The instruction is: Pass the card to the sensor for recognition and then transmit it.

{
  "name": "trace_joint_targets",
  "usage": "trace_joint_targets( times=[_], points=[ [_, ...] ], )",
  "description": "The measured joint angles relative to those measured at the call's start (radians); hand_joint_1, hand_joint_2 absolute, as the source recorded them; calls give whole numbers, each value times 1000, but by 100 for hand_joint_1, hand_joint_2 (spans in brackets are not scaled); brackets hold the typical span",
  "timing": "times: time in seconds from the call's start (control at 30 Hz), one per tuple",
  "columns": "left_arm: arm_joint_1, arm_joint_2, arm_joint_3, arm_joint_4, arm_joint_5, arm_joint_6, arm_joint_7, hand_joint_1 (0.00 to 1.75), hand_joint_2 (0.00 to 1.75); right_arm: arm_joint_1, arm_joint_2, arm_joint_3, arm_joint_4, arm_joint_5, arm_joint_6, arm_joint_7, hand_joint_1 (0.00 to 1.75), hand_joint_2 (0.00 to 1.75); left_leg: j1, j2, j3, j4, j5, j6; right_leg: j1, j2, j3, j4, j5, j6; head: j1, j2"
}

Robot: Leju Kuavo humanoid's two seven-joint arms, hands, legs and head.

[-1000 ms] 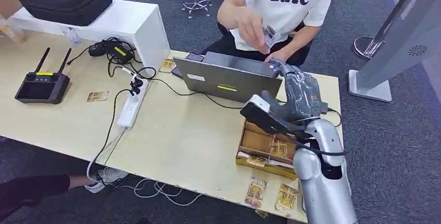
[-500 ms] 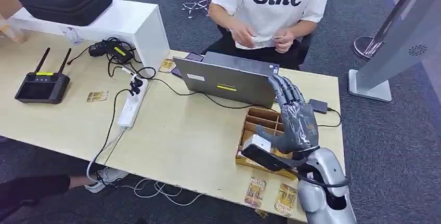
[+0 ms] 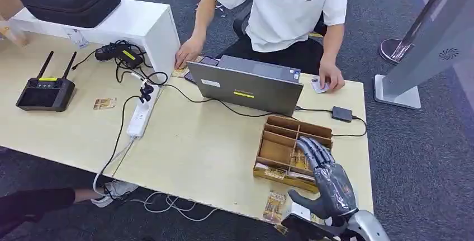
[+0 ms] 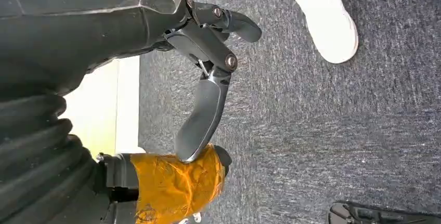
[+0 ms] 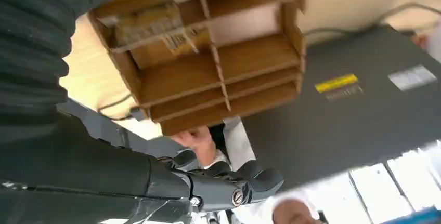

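Right hand (image 3: 328,182): low at the near table edge, over the near side of the wooden divider tray (image 3: 279,150). Fingers extended and spread, thumb out to the side, palm empty; no contact with the tray visible. In the right wrist view the fingers (image 5: 244,182) are apart, nothing between them.

Left hand (image 4: 208,78): hangs over grey carpet, fingers loosely apart, holding nothing.

Near edge of table (image 3: 195,151): two gold packets (image 3: 274,206) just beside the right hand; more gold packets lie in the tray's near compartments, number unclear.

Mid-table: one grey laptop (image 3: 246,87), lid toward the robot. One small dark sensor box (image 3: 341,113) on a cable, right of the laptop. One white power strip (image 3: 140,118).

Far side: one card (image 3: 319,86) flat on the table under a person's hand (image 3: 331,79), beside the laptop. The person's other hand (image 3: 187,55) rests by the laptop's far left corner.

Left: one black controller with two antennas (image 3: 46,91); one loose gold packet (image 3: 104,104) near it.
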Motion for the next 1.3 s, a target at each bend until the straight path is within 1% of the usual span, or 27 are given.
trace_joint_targets(
  times=[0.07, 0.17, 0.33, 0.43, 0.8, 1.3],
  points=[
    [0, 2, 3, 0, 0, 0, 0, 0, 175, 0, -25, 9, 28, 29, 9, 23, 0, 175, 0, 0, 0, 0, 0, 0, 0, 0, 0, 0, 0, 0, 0, 0],
    [-1, 4, 9, 0, 0, 0, 0, 0, 175, -8, -40, 30, 65, 93, -12, 74, 0, 175, 0, 0, 0, 0, 0, 0, 0, 0, 0, 0, 0, -1, 0, 0],
    [-2, 5, 13, 0, 0, 1, 0, 0, 175, -44, -41, 70, 105, 185, -48, 149, 0, 175, 0, 0, 0, 0, 1, -1, 0, 0, 0, 1, 0, -1, 0, 0],
    [-2, 5, 16, 0, 0, 1, 0, 0, 175, -61, -41, 85, 120, 221, -60, 172, 0, 175, 0, 0, 0, 0, 1, -1, 0, 0, 0, 1, 0, -1, 0, 0],
    [-2, 5, 16, 0, -2, 2, 0, 0, 175, -88, -31, 101, 148, 267, -72, 192, 0, 175, 0, 0, 0, 0, 1, -1, 0, 0, 0, 1, 0, -1, 0, 0],
    [-2, 6, 16, 0, -4, 2, 0, 0, 175, -99, -29, 100, 187, 287, -71, 206, 0, 175, 0, 0, 0, 0, 1, -1, 0, 0, 0, 1, 0, -1, 0, 0]
  ],
)
